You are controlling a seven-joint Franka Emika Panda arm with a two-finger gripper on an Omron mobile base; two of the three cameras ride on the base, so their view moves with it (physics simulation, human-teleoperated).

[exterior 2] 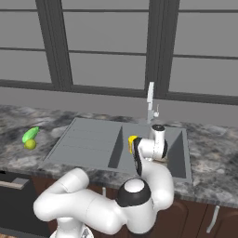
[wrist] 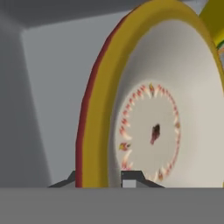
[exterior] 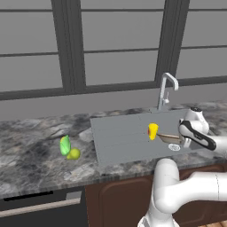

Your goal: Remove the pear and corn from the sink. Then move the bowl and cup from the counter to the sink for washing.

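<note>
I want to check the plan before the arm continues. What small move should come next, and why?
Probably open the pincer fully and lift away. Its fingers straddle the rim of the wide tan bowl, which is still held tilted just above the grey sink basin beside the small yellow cup; the yellow-green pear and green corn lie on the counter.

Arm bent forward, end effector lowered, jaws apparently nearly closed.

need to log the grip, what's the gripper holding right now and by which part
The gripper is shut on the bowl, pinching its rim between the two fingers, over the sink.
</note>
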